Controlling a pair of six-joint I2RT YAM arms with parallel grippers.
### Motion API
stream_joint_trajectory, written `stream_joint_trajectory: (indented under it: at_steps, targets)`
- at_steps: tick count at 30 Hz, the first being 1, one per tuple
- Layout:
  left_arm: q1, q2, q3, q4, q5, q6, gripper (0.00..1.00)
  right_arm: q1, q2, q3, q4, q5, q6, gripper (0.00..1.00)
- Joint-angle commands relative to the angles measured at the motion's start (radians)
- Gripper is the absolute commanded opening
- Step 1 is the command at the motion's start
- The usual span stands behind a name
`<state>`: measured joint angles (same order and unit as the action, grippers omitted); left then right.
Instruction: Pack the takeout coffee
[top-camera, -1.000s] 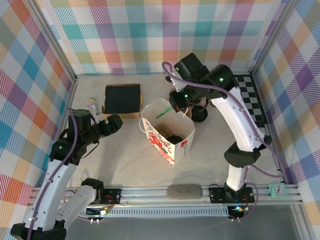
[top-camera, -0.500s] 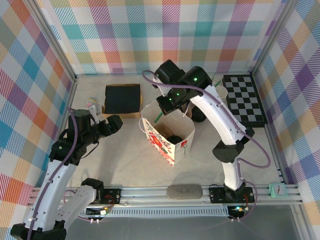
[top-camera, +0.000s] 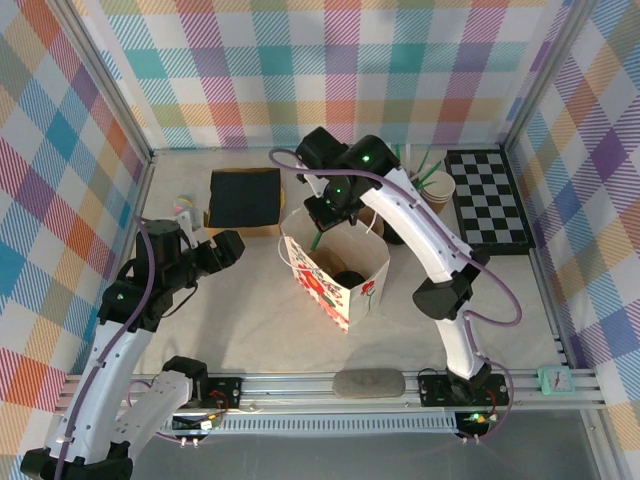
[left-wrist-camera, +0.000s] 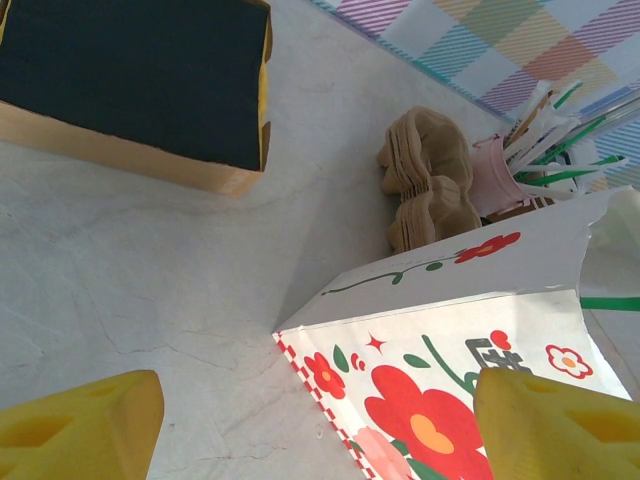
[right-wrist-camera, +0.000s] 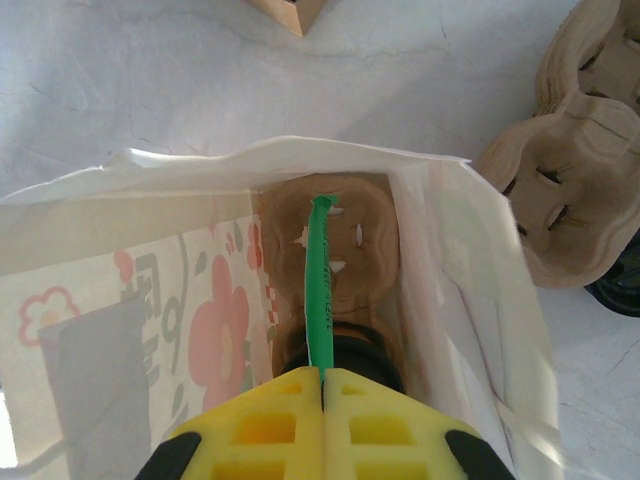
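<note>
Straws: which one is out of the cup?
The green straw pinched in the shut right gripper, pointing down into the paper bag. The other straws stand in the pink cup outside it.

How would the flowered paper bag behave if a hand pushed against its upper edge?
The paper bag would probably flex rather than resist, since its thin rim already looks wavy at the open mouth. It seems light, so it may slide or tip. Still, the cardboard carrier and lidded cup inside likely steady its bottom.
</note>
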<state>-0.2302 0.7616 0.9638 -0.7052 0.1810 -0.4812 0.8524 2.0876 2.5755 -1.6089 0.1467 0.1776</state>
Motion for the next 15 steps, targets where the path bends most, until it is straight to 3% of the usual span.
stream_joint_trajectory:
  at_steps: [1, 15]
  targets:
    - [0.012, -0.017, -0.01, 0.001, -0.009, 0.016, 0.81, 0.016, 0.029, 0.031, -0.055, 0.017, -0.001, 0.03]
    - [0.012, -0.018, -0.017, 0.004, -0.008, 0.018, 0.81, 0.025, 0.097, 0.035, -0.054, 0.065, 0.008, 0.04]
